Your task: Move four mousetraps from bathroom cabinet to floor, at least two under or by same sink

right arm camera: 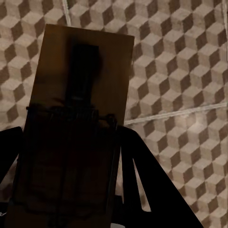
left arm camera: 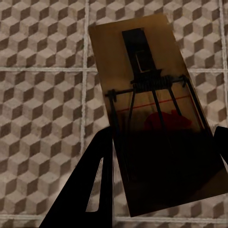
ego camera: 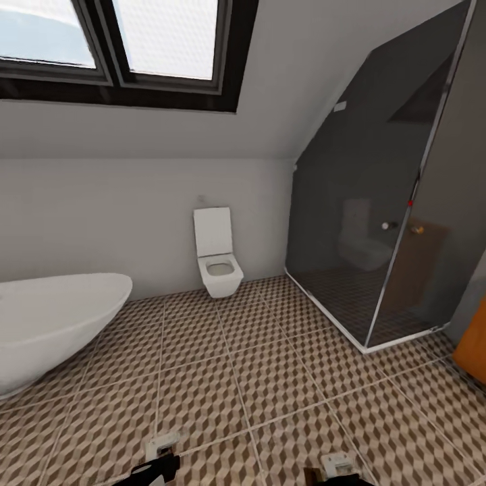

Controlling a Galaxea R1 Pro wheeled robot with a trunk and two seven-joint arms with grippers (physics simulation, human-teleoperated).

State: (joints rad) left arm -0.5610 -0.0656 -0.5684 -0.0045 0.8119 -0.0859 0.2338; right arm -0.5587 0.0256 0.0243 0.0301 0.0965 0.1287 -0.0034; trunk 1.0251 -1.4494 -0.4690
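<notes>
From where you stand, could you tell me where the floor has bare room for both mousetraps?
The tiled floor lies bare between the bathtub, toilet and shower enclosure, widest in front of you. It narrows between the enclosure's corner and the orange cabinet.

Low in the head view, over the bathroom floor [ego camera: 270, 378], the left gripper [ego camera: 156, 466] and right gripper [ego camera: 335, 472] each pair a small white block on top with a glossy black body beneath. In the wrist views the fingers [left arm camera: 90, 190] are flat black angular plates; the left one carries a long triangular cut-out, the right finger [right arm camera: 142, 180] a narrow slot.
</notes>
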